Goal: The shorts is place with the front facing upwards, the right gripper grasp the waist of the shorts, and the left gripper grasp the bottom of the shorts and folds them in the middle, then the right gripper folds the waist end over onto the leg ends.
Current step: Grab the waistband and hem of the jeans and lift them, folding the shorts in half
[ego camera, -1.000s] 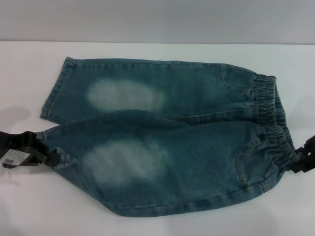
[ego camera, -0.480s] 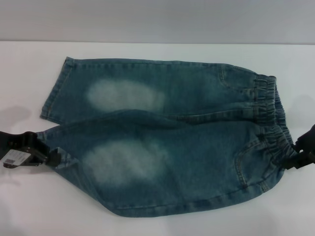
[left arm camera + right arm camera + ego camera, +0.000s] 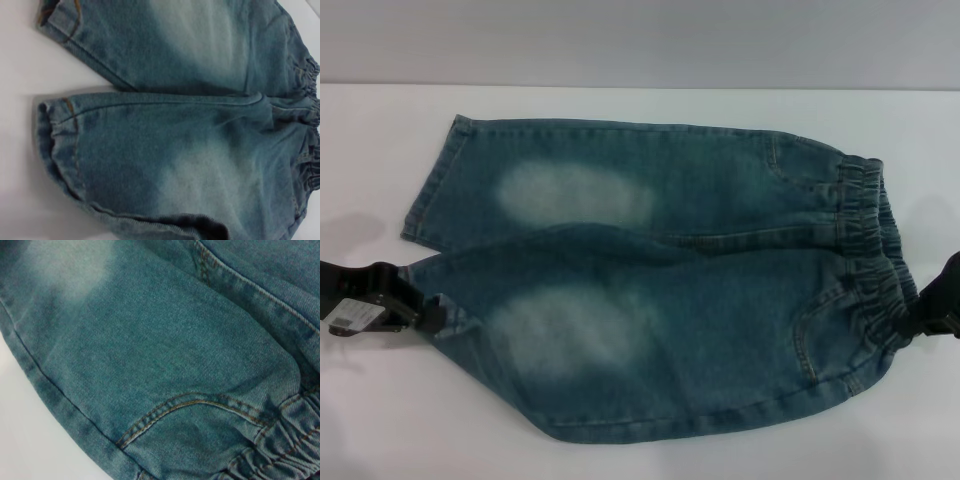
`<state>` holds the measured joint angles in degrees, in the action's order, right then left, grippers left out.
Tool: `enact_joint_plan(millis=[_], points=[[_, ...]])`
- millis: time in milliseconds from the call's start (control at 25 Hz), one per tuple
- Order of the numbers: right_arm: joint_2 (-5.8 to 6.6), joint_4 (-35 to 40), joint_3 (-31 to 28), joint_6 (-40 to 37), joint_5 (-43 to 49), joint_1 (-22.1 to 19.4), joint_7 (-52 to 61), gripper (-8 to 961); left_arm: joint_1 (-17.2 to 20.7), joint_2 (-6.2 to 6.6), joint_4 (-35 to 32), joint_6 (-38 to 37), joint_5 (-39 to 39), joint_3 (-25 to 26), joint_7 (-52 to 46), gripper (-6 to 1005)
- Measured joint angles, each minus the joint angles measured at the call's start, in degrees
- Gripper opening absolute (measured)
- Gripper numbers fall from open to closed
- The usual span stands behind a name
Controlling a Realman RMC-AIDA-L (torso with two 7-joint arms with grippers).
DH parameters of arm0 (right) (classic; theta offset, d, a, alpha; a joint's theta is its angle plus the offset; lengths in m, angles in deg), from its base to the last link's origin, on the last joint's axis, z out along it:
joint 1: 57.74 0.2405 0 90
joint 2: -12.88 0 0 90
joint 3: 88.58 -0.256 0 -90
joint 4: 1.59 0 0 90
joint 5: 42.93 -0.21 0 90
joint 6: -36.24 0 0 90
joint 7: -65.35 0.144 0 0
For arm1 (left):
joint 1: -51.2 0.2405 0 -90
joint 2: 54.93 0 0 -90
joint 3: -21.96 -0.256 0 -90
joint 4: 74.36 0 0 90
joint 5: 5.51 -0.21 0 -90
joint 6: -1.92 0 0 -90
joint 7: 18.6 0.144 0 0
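At the left edge of the head view, the left tool (image 3: 415, 318), a slim black bar frame with a small white label, is clamped on the hem of the near leg, at the bottom of the shorts (image 3: 438, 322). The shorts (image 3: 650, 290) lie front up across the white table (image 3: 380, 420), legs to the left, each with a pale oval patch. The waist of the shorts (image 3: 870, 260), gathered and ruffled, lies to the right. There the right tool (image 3: 920, 322) is closing on the near waistband corner.
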<state>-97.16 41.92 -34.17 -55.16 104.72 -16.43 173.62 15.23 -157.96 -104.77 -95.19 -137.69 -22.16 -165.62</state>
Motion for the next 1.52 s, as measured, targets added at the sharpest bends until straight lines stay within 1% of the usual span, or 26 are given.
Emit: enact_joint_plan(millis=[120, 240, 360, 440, 640, 760, 1000, 1120, 1200, 1240, 1320, 1400, 1520], points=[[0.00, 0.0, -1.4, 0.1, -0.1, -0.3, -2.7, 56, -0.3, 0.07, 0.0, 0.0, 0.0, 0.5, 0.0, 21], [-0.04, -0.2, -5.0, 0.0, -0.1, -0.6, -6.3, 2, -0.6, 0.16, 0.2, 0.1, 0.0, 1.9, 0.0, 22], [0.00, -0.7, -7.1, -0.5, -0.2, -0.8, -8.1, 2, -0.7, 0.26, 0.0, 0.3, 0.0, 3.5, -0.2, 22], [0.19, -3.2, -8.0, -0.5, -0.2, -0.8, -10.1, 2, -0.7, 0.24, 0.0, 0.7, 0.0, 4.2, -0.3, 23], [0.39, -4.9, -8.7, -0.3, -0.6, -0.6, -11.2, 3, -0.8, 0.19, 0.0, 2.9, -0.2, 4.2, -0.4, 24], [0.50, -4.9, -10.0, -0.9, -2.4, -0.9, -12.0, 3, -0.9, 0.29, 0.1, 4.1, -0.2, 4.0, -0.5, 25], [1.96, -5.1, -13.7, -4.0, -8.3, -2.0, -14.0, 3, -0.9, 0.52, 0.0, 5.6, -0.3, 4.3, -0.6, 27], [2.83, -7.1, -17.8, -3.0, -8.9, -2.2, -14.0, 3, -0.9, 0.53, 0.0, 7.2, -0.3, 4.4, -1.6, 28], [3.48, -9.2, -21.6, -2.1, -9.1, -2.1, -14.1, 3, -0.7, 0.50, 0.0, 8.5, -0.3, 4.4, -2.3, 28], [3.72, -10.2, -24.6, -1.7, -10.2, -2.5, -14.2, 3, -0.7, 0.48, 0.0, 9.2, -0.2, 4.6, -2.5, 28], [3.78, -10.5, -25.6, -1.6, -11.5, -2.9, -14.2, 3, -0.6, 0.45, -0.1, 10.6, 0.0, 5.5, -2.8, 29], [3.90, -11.5, -26.0, -0.9, -13.2, -3.5, -14.1, 2, -0.7, 0.30, -0.6, 11.7, 0.0, 7.9, -2.9, 30], [4.09, -14.1, -27.7, 1.9, -14.2, -3.8, -13.3, 2, -1.0, 0.01, -1.7, 13.4, 0.1, 10.4, -3.0, 30]])
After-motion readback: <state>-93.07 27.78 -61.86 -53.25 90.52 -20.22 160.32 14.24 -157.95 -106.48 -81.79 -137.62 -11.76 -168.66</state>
